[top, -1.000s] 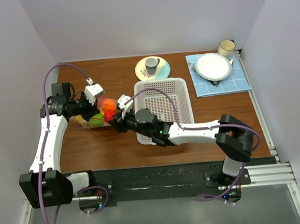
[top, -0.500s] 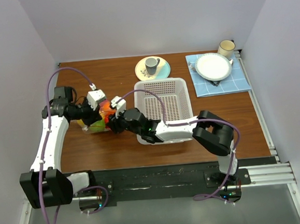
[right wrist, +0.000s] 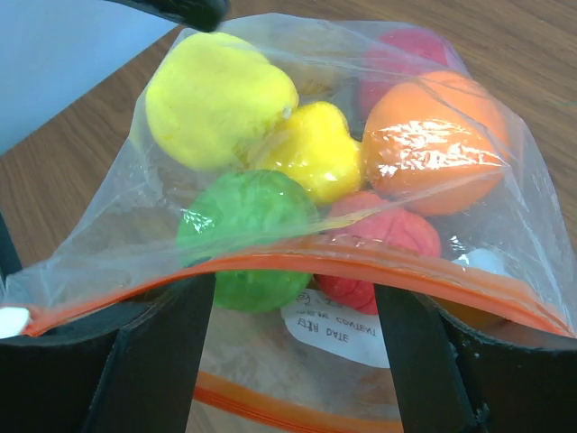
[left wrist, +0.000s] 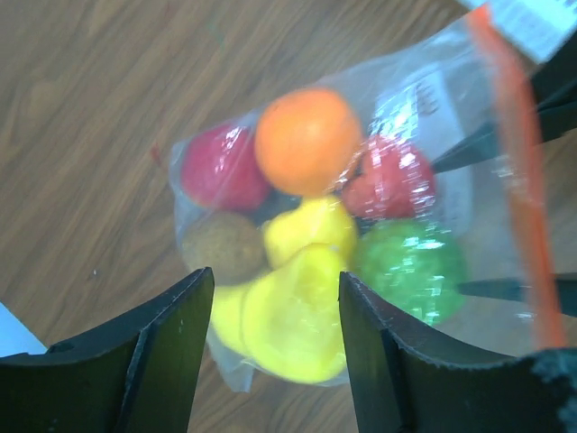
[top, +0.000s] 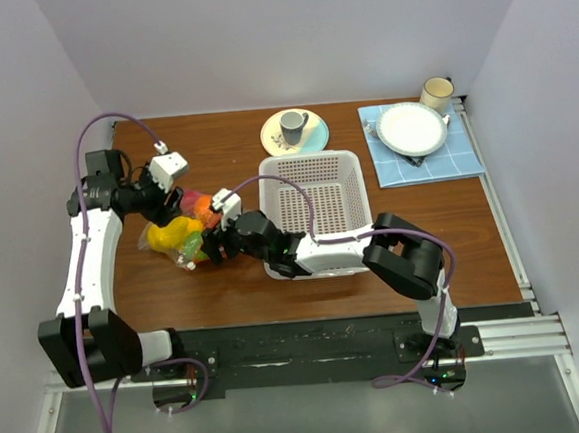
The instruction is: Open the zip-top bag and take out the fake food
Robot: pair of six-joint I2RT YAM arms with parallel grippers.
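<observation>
fake food (right wrist: 311,149) in zip-top bag (right wrist: 361,271), beside basket (top: 317,189)

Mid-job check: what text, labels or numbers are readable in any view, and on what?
"DATE" (likely, faint): on the white label of the zip-top bag, right wrist view; its other line is too blurred to read.
The white label in the left wrist view: blurred, unreadable.
Top view: no legible text.
</observation>
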